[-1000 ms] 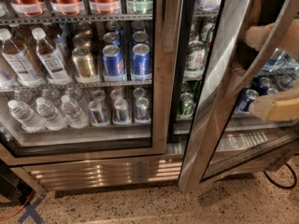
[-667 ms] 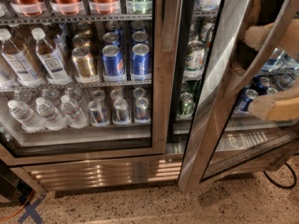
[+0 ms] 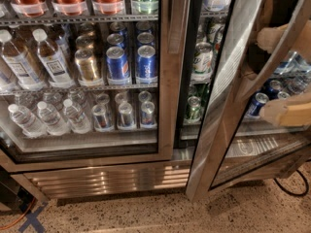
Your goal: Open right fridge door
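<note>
The fridge (image 3: 107, 178) is a steel two-door drinks cooler with a slatted base grille. Its right fridge door (image 3: 221, 110), a glass pane in a steel frame, stands partly swung out, with its free edge slanting down to the floor. A slanted steel bar (image 3: 286, 38), probably the door's handle, crosses the upper right. My gripper (image 3: 281, 74) is at the right edge by the door. Its two beige fingers (image 3: 273, 35) stand wide apart, one above and one below, with the bar running between them. They do not clamp it.
The left glass door (image 3: 87, 72) is shut over water bottles, blue Pepsi cans and gold cans. Green cans (image 3: 194, 108) show in the gap behind the open door. A black cable (image 3: 291, 191) lies on the speckled floor at right, and orange and blue markings (image 3: 29, 217) at bottom left.
</note>
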You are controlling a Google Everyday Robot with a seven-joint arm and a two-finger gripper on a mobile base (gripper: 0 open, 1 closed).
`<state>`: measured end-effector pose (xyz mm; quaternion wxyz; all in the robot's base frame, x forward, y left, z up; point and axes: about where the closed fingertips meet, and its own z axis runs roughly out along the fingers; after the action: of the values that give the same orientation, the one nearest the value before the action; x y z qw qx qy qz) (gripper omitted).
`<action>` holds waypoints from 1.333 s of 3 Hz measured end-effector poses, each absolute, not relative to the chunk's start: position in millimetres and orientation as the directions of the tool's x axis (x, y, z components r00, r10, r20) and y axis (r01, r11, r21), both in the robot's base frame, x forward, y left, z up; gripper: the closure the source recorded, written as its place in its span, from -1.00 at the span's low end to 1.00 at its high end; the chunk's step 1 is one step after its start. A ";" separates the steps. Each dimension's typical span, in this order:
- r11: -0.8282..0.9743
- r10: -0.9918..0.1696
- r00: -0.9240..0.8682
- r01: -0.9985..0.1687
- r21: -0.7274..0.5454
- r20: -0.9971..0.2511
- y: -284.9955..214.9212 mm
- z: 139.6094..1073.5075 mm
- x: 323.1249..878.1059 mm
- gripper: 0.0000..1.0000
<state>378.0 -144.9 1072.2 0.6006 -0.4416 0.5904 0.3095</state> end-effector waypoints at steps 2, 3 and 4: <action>0.429 -0.174 0.132 -0.882 -0.196 -0.976 -148.3 1072.5 371.5 -1.00; 0.429 -0.174 0.132 -0.882 -0.196 -0.976 -147.8 1071.6 370.1 -1.00; 0.463 -0.138 0.111 -0.871 -0.163 -0.984 -146.8 1069.1 378.9 -1.00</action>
<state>378.9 -146.8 1069.1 0.6137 -0.4231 0.5959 0.2987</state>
